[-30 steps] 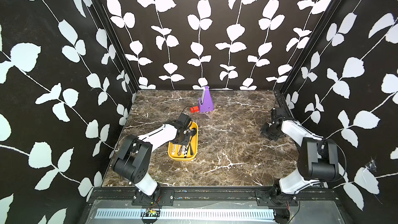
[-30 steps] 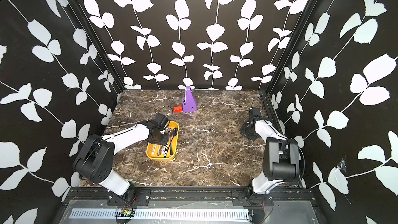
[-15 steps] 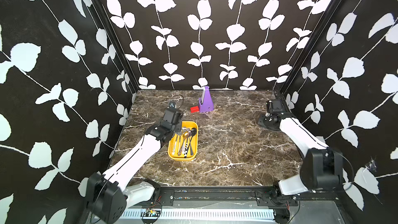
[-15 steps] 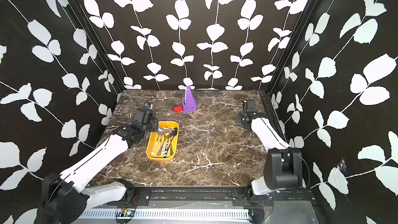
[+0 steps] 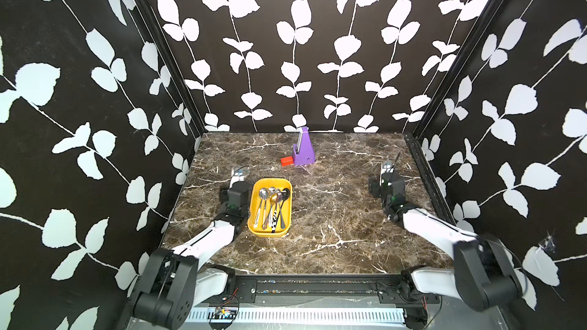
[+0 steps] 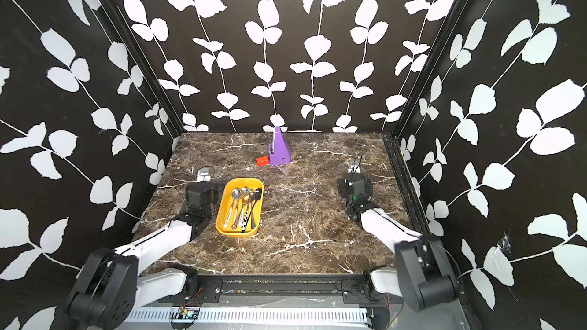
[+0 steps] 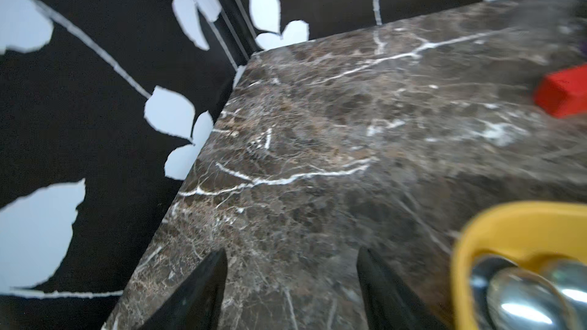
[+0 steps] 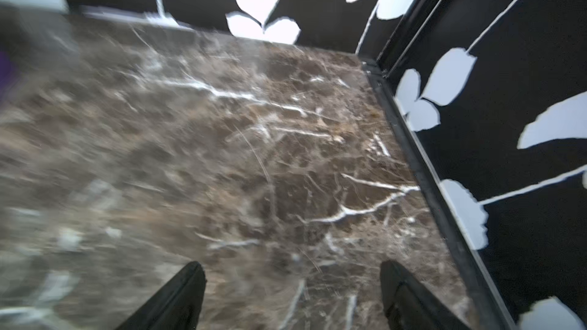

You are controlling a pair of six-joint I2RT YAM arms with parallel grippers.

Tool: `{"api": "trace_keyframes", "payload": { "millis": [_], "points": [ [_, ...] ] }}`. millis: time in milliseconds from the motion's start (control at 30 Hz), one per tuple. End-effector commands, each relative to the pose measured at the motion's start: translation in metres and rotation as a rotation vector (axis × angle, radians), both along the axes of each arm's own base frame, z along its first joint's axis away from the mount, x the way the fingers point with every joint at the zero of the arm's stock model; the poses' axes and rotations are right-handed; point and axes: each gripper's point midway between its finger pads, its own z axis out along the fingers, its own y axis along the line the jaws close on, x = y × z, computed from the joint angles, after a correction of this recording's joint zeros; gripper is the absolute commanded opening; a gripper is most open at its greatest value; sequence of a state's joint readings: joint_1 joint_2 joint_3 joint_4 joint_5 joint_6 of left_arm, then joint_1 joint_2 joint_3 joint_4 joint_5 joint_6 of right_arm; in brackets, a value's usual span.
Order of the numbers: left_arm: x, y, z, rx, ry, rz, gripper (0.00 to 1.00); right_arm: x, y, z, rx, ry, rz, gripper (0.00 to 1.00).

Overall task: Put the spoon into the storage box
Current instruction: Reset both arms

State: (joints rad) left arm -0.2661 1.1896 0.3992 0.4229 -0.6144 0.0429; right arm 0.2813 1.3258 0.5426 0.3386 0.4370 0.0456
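Left hand (image 7: 291,250): fingers spread, bare desk between them, nothing held; held well above the desk just beside the box's left long side, toward its far end.
Right hand (image 8: 291,265): fingers spread wide, nothing held; over bare desk near the right edge, well apart from the box; its wrist view is blurred.
Box (image 5: 271,181): shallow yellow tray with rounded corners, flat on the desk left of centre, long axis running front to back; seen in both top views (image 6: 244,180); one corner shows in the left wrist view (image 7: 508,217).
Spoons (image 5: 271,206): several, lying inside the box, bowls toward the far end, handles toward the near end, overlapping; mostly silver, one gold bowl, one black; exact count cannot be told.
Stand (image 5: 304,150): purple wedge, upright, at the back of the desk near the rear wall, well apart from the box.
Block (image 5: 287,161): small, red, just beside the stand's left foot; whether touching cannot be told.
Desk (image 5: 333,217): dark brown marble pattern with white veins.
Walls (image 5: 298,58): black with white leaf print, on three sides.
Left arm (image 5: 209,239): white and black, reaching from the front rail.
Right arm (image 5: 425,226): same build, reaching from the front rail.
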Motion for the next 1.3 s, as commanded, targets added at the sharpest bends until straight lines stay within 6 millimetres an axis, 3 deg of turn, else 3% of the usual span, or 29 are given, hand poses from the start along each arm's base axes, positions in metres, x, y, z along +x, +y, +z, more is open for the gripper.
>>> {"api": "trace_keyframes", "payload": {
  "millis": [0,367,500,667,867,933,1033,1100,1133,1167,1200,1267],
  "points": [
    [0.012,0.006,0.010,-0.035,-0.110,-0.021,0.71,0.015,-0.006,0.037,-0.050,-0.179,-0.019,0.88],
    [0.046,-0.002,-0.019,-0.025,-0.103,-0.103,0.71,0.033,-0.029,0.044,0.020,-0.244,-0.044,0.89],
    [0.037,-0.004,-0.015,-0.035,-0.153,-0.134,0.72,0.021,-0.041,0.025,0.016,-0.079,-0.074,0.87],
    [0.030,0.003,-0.009,-0.038,-0.156,-0.096,0.73,0.004,-0.042,0.009,-0.001,-0.138,-0.050,0.86],
    [0.032,-0.012,-0.022,-0.040,-0.197,-0.186,0.74,0.005,-0.038,-0.017,0.006,-0.214,-0.010,0.84],
    [0.034,-0.017,-0.022,-0.020,-0.219,-0.220,0.74,0.007,-0.037,-0.017,0.024,-0.275,0.017,0.85],
    [0.040,-0.024,-0.032,-0.044,-0.123,-0.262,0.75,0.004,-0.034,-0.024,0.071,-0.217,0.070,0.84],
    [0.052,-0.019,-0.033,-0.066,-0.104,-0.247,0.76,0.014,-0.040,-0.024,0.077,-0.209,0.041,0.86],
    [0.055,-0.014,-0.038,-0.113,-0.054,-0.244,0.81,0.019,-0.044,-0.027,0.093,-0.157,0.023,0.88],
    [0.056,-0.011,-0.040,-0.158,-0.037,-0.262,0.94,0.021,-0.046,-0.032,0.112,-0.111,0.024,0.89],
    [0.058,-0.009,-0.038,-0.153,-0.062,-0.265,0.97,0.021,-0.046,-0.031,0.124,-0.133,0.032,0.91],
    [0.057,-0.009,-0.038,-0.156,-0.061,-0.266,0.99,0.022,-0.047,-0.030,0.125,-0.141,0.032,0.98]
  ]
}}
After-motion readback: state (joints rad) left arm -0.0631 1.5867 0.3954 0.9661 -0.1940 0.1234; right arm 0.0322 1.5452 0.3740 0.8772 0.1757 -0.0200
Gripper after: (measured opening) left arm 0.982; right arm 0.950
